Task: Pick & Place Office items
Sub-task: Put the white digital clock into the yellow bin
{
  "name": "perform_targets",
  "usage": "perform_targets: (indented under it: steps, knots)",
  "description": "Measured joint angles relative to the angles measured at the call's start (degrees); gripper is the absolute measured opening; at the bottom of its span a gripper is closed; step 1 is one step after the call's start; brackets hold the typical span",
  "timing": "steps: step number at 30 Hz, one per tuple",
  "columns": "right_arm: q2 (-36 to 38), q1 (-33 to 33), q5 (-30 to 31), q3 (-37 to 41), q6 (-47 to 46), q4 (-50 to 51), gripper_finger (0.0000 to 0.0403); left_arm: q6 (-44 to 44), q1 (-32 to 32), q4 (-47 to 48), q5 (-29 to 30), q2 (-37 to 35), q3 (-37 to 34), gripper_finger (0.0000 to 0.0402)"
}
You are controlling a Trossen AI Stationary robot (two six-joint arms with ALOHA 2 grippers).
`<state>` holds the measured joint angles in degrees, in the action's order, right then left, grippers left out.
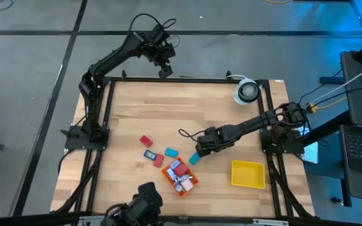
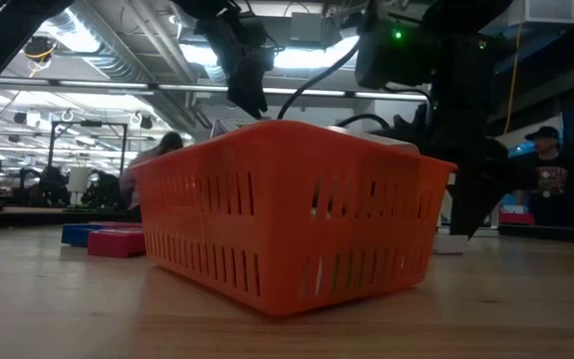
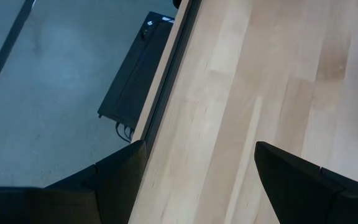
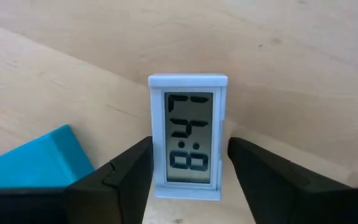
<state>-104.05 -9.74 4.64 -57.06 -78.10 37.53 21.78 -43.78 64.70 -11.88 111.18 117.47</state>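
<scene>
Right gripper [image 4: 188,177] fingers sit nearest the lens, parted and not yet pinching, 1 on each side of the small pale-blue rectangular digital clock [image 4: 188,134] lying flat on the wooden table [image 4: 303,56]. Clock's long axis runs straight ahead between the fingers. Teal block [image 4: 33,162] lies just beside. Left gripper [image 1: 164,70], spread and empty, waits at the upper-centre table edge, well apart.

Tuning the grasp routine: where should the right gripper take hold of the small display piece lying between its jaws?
Grip the small display piece across its two long side edges, coming straight down from above. It lies flat on the table, and the right gripper already straddles its narrow width.
</scene>
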Motion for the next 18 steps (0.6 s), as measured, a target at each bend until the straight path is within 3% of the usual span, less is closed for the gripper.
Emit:
perform_targets:
  steps: [12,18]
  knots:
    - [0.02,0.49,2.79,0.09,-3.94,1.58,0.0161,0.48,-0.58,0.44,0.33,-0.02,-6.77,0.0299]
    - [0.04,0.70,2.23,0.09,-3.94,1.69,0.0164,0.50,-0.58,-2.50,0.68,0.04,-9.09,0.0299]
